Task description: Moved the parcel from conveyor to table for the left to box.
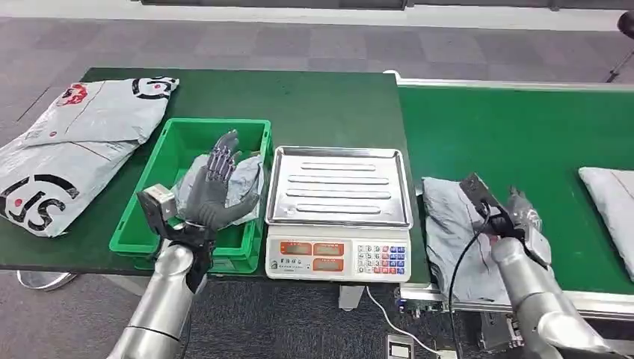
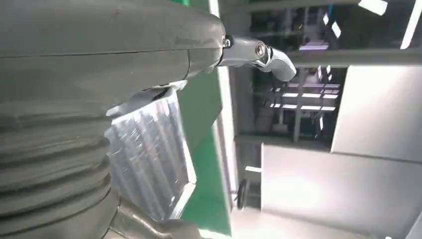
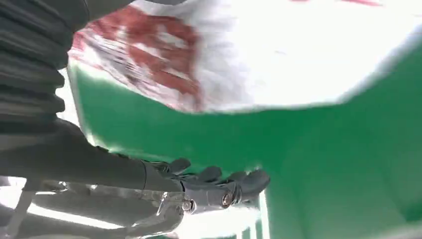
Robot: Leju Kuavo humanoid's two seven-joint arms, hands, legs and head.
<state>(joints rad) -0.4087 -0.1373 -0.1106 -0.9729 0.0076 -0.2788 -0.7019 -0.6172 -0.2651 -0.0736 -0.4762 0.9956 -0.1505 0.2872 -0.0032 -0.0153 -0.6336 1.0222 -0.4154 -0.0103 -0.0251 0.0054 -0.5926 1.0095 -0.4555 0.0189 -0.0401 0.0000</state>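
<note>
We've got our left hand (image 1: 214,182) hovering over the green bin (image 1: 152,217), fingers spread wide, holding nothing, with a crumpled grey bag (image 1: 247,179) in the bin under it. The parcel (image 1: 452,232) lies on the green conveyor (image 1: 523,127), just right of the scale (image 1: 338,213). Our right hand (image 1: 516,217) is open beside its right edge; it's not actually gripping.

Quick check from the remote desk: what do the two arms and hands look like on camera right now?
Both arms are smooth silver tubes. The left hand is dark grey with segmented fingers and a boxy grey camera at the wrist. The right hand is similarly dark, with a black cable looping down from its wrist.
</note>
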